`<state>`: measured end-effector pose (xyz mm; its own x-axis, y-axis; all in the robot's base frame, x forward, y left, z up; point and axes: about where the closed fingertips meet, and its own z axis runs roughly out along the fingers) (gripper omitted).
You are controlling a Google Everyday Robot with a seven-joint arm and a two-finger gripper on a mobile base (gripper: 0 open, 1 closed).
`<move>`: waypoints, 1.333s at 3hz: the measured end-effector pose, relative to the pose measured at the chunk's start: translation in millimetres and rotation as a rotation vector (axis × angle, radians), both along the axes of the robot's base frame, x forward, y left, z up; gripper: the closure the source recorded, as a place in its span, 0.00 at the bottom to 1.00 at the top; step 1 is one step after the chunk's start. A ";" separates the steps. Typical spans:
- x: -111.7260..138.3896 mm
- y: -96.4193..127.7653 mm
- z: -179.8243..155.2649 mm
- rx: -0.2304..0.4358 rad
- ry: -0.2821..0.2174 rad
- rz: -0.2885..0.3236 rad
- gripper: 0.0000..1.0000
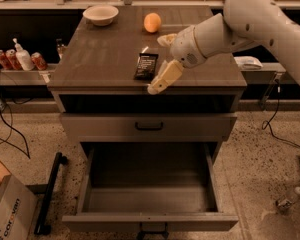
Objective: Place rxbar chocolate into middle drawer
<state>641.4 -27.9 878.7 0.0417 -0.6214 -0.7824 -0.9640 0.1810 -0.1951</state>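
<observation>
Cabinet top [100, 59], counted:
- 1 bar [146, 66], black wrapper, lying flat near the front edge, about mid-width.
- 1 orange [152, 22] toward the back, well apart from the bar.
- 1 pale bowl [100, 14] at the back left.

Gripper [159, 64]: hangs over the front of the cabinet top, just right of the bar, on a white arm [260, 21] coming in from the upper right. Two pale fingers, spread wide and holding nothing. The lower finger [163, 77] slants down-left, its tip at the top's front edge beside the bar's near right corner; cannot tell if it touches the bar. The upper finger shows near the orange, apart from it.

Drawers, counted:
- 1 dark slot directly under the top.
- 1 shut drawer front [100, 126] below it, with a black bar handle.
- 1 open drawer [150, 221] at the bottom, pulled far out, deep grey tray with nothing in it, small black handle on the low front panel.

The bar is on the top, not in the open drawer.

Left shelf: 3 red cans [38, 60] and 1 white pump bottle [23, 57].
Floor: 1 cardboard box [10, 214] lower left, 1 black bar-shaped object [50, 194] beside it, 1 clear bottle [289, 200] lower right, cables on both sides.
</observation>
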 end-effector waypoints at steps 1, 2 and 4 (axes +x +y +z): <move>28.3 15.3 -14.7 0.047 0.022 0.015 0.00; 49.4 24.7 -31.6 0.073 0.056 0.018 0.00; 80.8 33.4 -57.6 0.116 0.123 -0.006 0.00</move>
<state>722.2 5.6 821.1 -0.0624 -0.5263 -0.8480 -0.9781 0.2013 -0.0529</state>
